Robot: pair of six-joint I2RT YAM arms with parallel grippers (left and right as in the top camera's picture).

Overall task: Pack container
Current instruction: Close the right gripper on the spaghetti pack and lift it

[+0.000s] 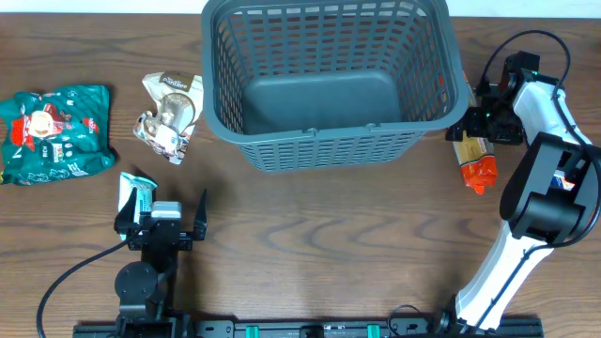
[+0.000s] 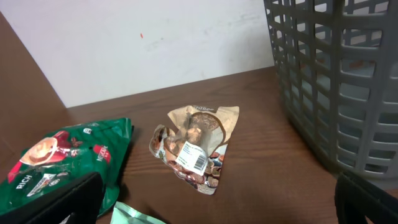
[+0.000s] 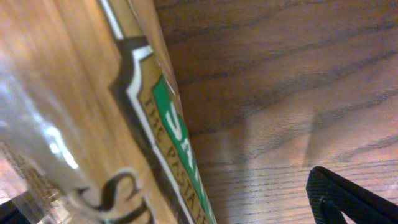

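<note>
The container is a large dark grey slotted basket at the back middle of the table, with nothing inside; its wall fills the right of the left wrist view. My left gripper stands open near the front left, holding nothing. A small mint-green packet lies just ahead of its left finger. My right gripper is open and low over a pasta packet right of the basket. The packet lies between the fingers, with bare table showing beside the right finger.
A brown snack pouch lies left of the basket. A green coffee bag sits at the far left edge. A white wall rises behind the table in the left wrist view.
</note>
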